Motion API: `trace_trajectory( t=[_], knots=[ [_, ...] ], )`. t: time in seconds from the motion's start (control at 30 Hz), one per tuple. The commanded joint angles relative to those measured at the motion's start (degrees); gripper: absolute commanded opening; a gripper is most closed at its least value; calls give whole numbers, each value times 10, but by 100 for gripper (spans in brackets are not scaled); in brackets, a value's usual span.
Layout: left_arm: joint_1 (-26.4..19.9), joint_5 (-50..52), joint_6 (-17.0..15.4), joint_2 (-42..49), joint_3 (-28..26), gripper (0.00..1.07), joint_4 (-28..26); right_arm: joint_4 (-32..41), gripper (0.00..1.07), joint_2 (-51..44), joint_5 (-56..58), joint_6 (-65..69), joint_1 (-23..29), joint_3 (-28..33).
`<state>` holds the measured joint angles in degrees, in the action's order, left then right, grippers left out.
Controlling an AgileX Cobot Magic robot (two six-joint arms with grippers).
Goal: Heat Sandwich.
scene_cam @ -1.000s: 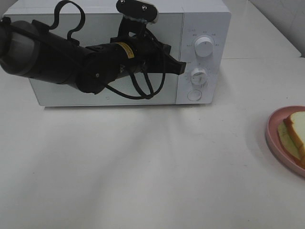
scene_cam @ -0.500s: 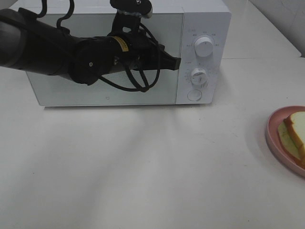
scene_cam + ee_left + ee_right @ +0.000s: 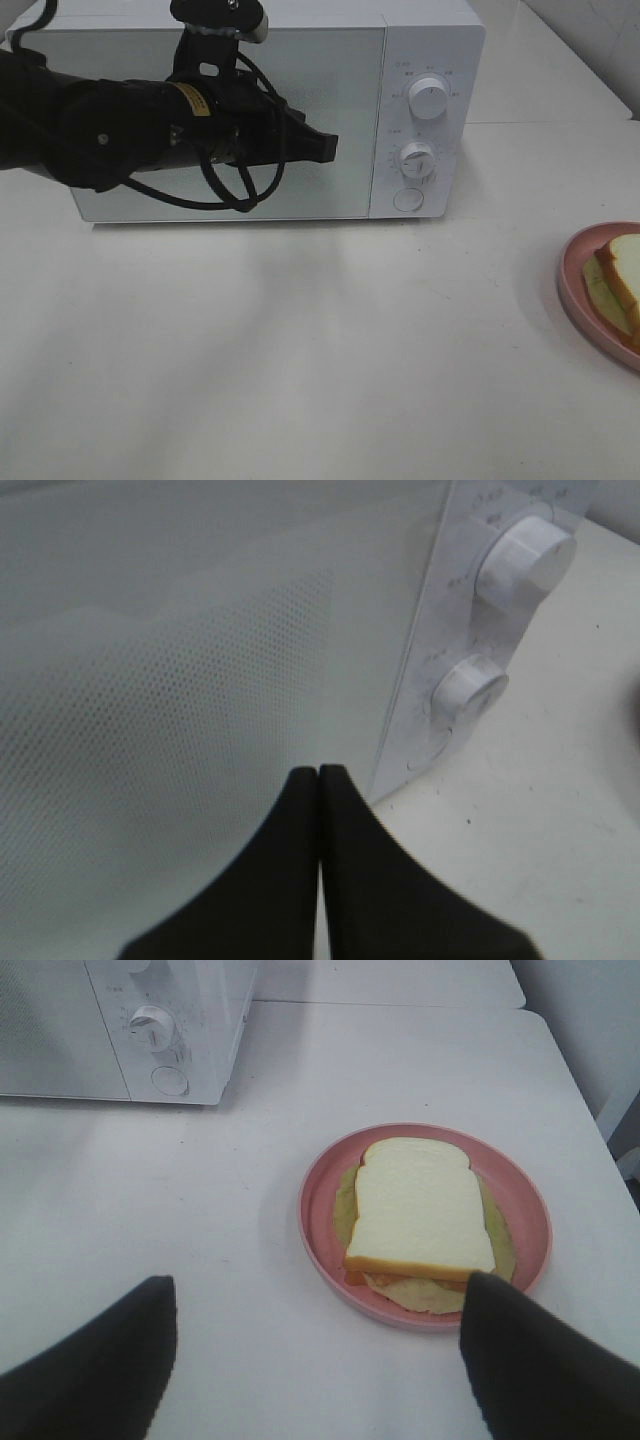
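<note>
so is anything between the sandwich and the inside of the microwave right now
Yes: the microwave door is shut. The sandwich sits on its pink plate, off to the microwave's right. The shut left hand hangs before the door.

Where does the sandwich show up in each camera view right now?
Exterior high: the sandwich sits at the right edge, cut off, on the pink plate.
Left wrist: not in view.
Right wrist: center right, whole, on the plate.
Shared landmark: the microwave's lower knob.
</note>
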<state>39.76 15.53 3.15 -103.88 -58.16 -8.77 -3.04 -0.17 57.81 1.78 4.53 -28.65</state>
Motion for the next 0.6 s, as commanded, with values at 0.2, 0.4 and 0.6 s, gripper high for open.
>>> trace_trajectory(
  t=[0.2,0.4,0.6],
  knots=[
    [3,-194,-5,63,7,103,-14,2,75,-15,-6,-3,-5,1],
    [3,-317,-5,92,7,100,-12,2,75,-15,-6,-3,-5,1],
    [3,-461,-3,124,7,100,21,2,75,-15,-6,-3,-5,1]
  ],
)
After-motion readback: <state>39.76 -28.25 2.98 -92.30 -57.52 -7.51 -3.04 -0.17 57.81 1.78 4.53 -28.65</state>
